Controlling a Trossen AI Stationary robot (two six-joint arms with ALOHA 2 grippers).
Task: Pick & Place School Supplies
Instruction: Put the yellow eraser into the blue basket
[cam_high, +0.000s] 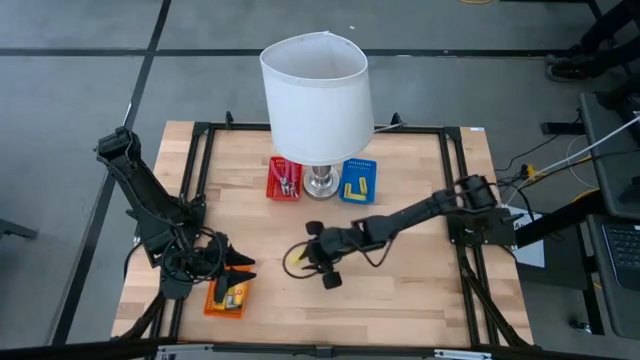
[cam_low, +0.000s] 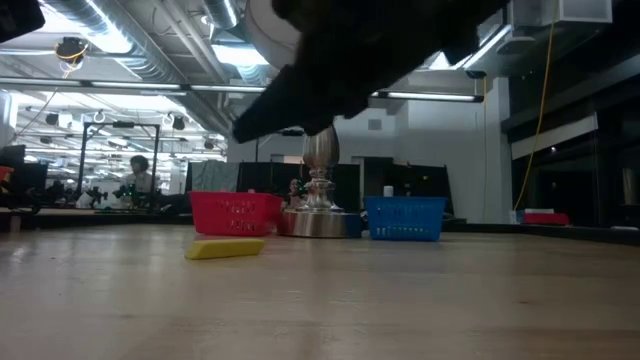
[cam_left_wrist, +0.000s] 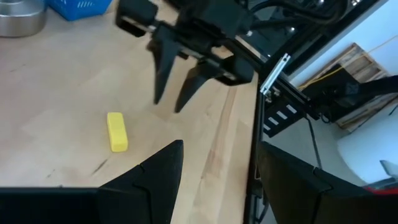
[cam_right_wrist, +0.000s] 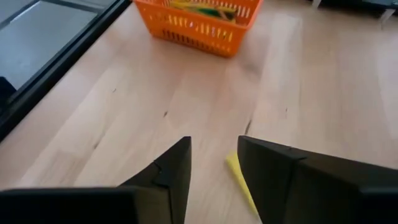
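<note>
Two dark fingers of the right gripper (cam_right_wrist: 214, 171) were seen parted, with nothing clamped; a plain yellow piece (cam_right_wrist: 241, 182) lay flat on the table (cam_high: 420, 290) just beneath them, partly hidden by one finger. Its other views were noted near the table's middle (cam_high: 296, 259). The left gripper (cam_left_wrist: 217, 177) was held open above the orange basket (cam_high: 226, 298). Red basket (cam_high: 284, 180), blue basket (cam_high: 358, 181) and lamp (cam_high: 316, 95) were recorded at the far edge.

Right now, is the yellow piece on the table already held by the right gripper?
No, the yellow piece lies flat on the wood, apart from the right gripper above it.
</note>
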